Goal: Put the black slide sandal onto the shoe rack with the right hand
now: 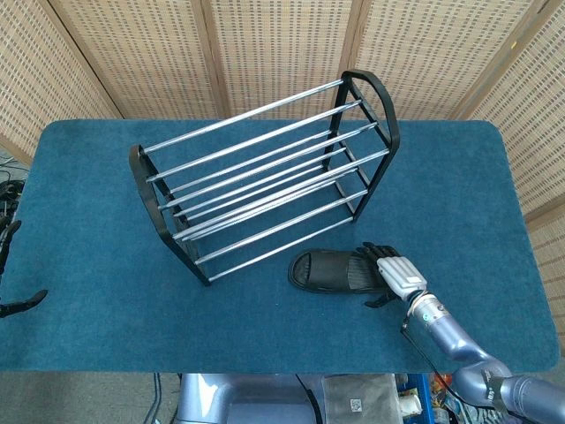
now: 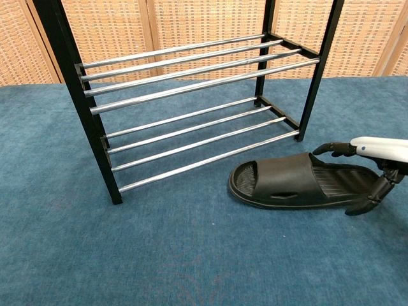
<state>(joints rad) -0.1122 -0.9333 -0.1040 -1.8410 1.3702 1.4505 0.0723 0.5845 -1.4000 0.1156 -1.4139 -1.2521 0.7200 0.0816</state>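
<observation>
The black slide sandal [image 1: 335,269] [image 2: 290,182] lies flat on the blue mat, toe to the left, just in front of the rack's lowest rails. The black-framed shoe rack [image 1: 265,168] [image 2: 191,95] with chrome rails stands mid-table, and all its shelves are bare. My right hand [image 1: 390,272] [image 2: 373,172] hovers over the sandal's heel end. Its fingers [image 2: 333,150] reach past the far side and the thumb sits by the near edge, spread apart and not closed on the shoe. My left hand [image 1: 25,303] shows only as dark fingertips at the left edge, apart and holding nothing.
The blue mat [image 1: 106,336] covers the whole table. Woven screen panels [image 1: 282,44] stand behind it. The rack's right end post [image 2: 315,76] rises just behind the sandal's middle.
</observation>
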